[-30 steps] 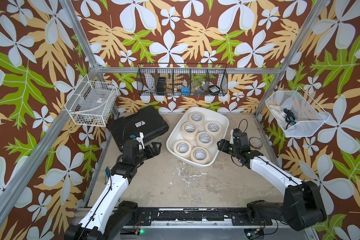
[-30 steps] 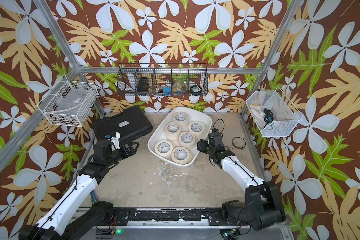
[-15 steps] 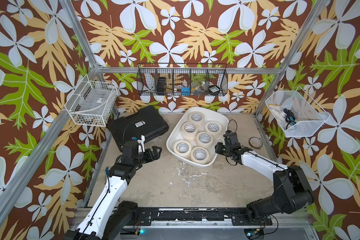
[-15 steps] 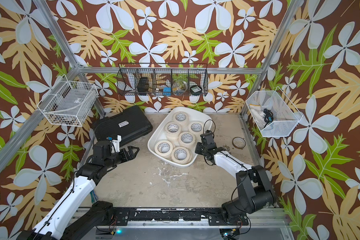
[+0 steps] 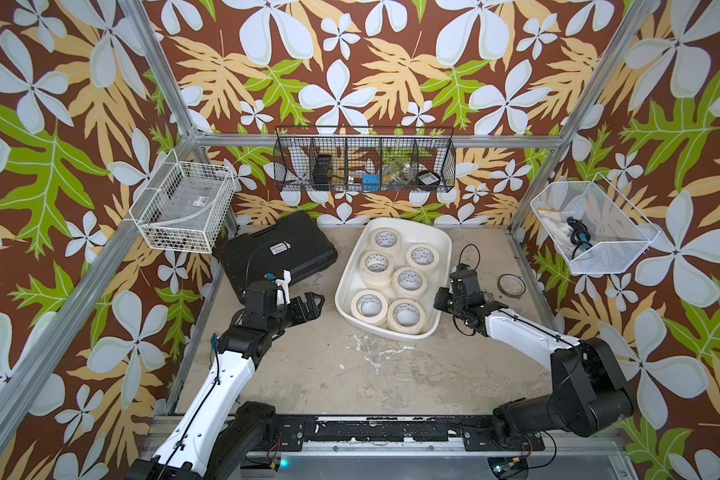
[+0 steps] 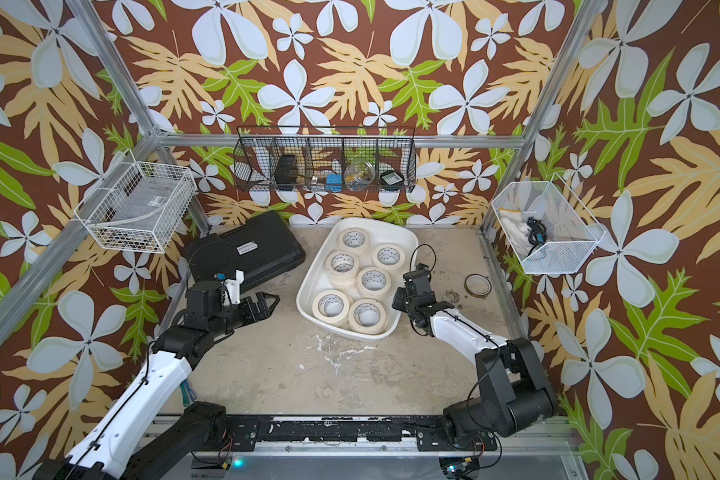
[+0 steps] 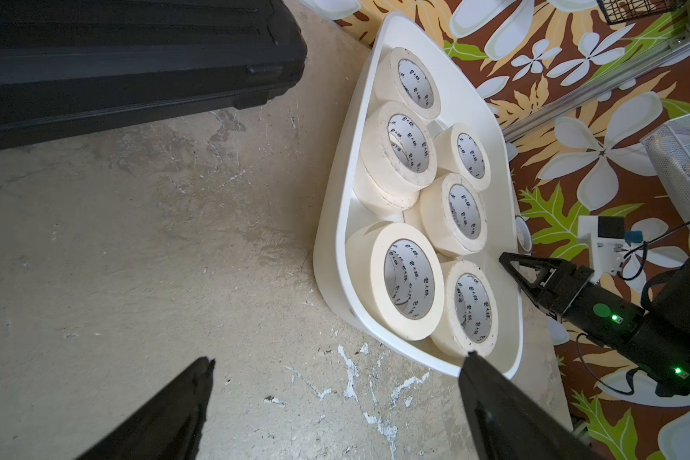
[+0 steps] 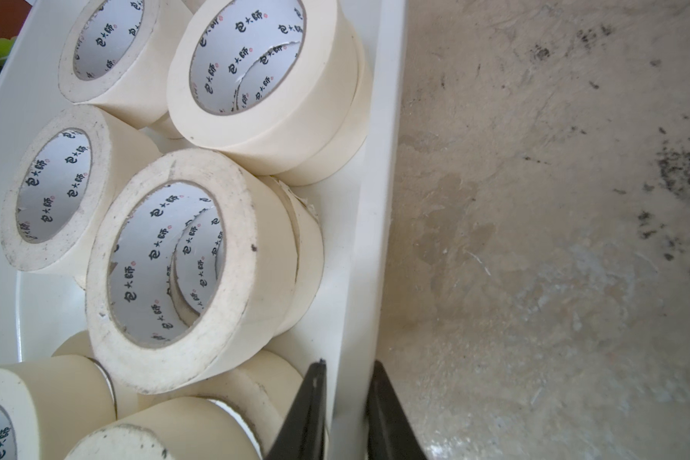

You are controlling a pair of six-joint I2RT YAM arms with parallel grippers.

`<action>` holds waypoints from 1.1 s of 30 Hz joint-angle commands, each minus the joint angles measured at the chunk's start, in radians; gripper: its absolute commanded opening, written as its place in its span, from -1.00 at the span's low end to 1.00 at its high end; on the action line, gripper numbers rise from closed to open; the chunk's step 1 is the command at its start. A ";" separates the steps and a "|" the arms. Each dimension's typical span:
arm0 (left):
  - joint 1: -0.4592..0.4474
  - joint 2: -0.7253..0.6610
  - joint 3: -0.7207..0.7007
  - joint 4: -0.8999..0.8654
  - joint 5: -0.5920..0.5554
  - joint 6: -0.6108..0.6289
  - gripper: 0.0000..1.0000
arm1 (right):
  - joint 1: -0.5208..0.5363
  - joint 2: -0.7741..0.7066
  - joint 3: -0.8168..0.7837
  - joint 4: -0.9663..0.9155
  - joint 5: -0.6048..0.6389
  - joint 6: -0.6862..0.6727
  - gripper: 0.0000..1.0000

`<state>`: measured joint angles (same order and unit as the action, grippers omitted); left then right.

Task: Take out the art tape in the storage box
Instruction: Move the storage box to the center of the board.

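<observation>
Toward the back of the worktop (image 5: 350,374), slightly right of centre, the white storage box (image 5: 341,291) sits at a slant, one short end near the back wall and the other angled toward the front. All the art tape (image 5: 395,286) lies inside it: both top views show six cream rolls lying flat with their printed white cores facing up. The right wrist view shows further rolls (image 8: 271,247) beneath some of them, so several are stacked. The right fingers (image 8: 309,418) are at the box's right long wall, near its front end, pressed nearly together and pinching the rim. One is inside the box just beside a roll and the other is outside over the worktop. The left fingers (image 7: 176,410) are spread wide and hold nothing. They hover above bare worktop just off the box's left side and point toward it without touching it. A black ribbed hard case (image 5: 275,253) lies behind the left arm, close to the box's left wall. A thin brownish tape ring (image 5: 511,286) lies flat near the worktop's right edge, well apart from the box.
</observation>
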<state>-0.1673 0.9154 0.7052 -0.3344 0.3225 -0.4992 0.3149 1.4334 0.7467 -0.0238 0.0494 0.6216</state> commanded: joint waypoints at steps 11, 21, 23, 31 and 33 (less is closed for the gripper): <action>-0.095 0.108 0.077 0.028 -0.026 -0.021 0.95 | 0.006 -0.222 -0.149 -0.101 -0.049 -0.124 -0.96; -0.306 0.225 0.162 0.011 -0.151 0.011 0.89 | 0.027 -0.242 -0.144 -0.109 -0.134 -0.183 -0.95; -0.345 0.252 0.192 0.002 -0.190 0.016 0.89 | 0.038 -0.253 -0.150 -0.100 -0.141 -0.178 -0.95; -0.426 0.385 0.262 -0.020 -0.295 0.005 0.68 | 0.087 -0.231 -0.138 -0.093 -0.131 -0.157 -0.96; -0.429 0.416 0.279 -0.031 -0.303 -0.002 0.59 | 0.087 -0.224 -0.135 -0.089 -0.130 -0.131 -0.96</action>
<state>-0.5919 1.3041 0.9627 -0.3420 0.0639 -0.4950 0.3935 1.2041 0.6044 -0.1413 -0.0170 0.5167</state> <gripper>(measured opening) 0.803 0.164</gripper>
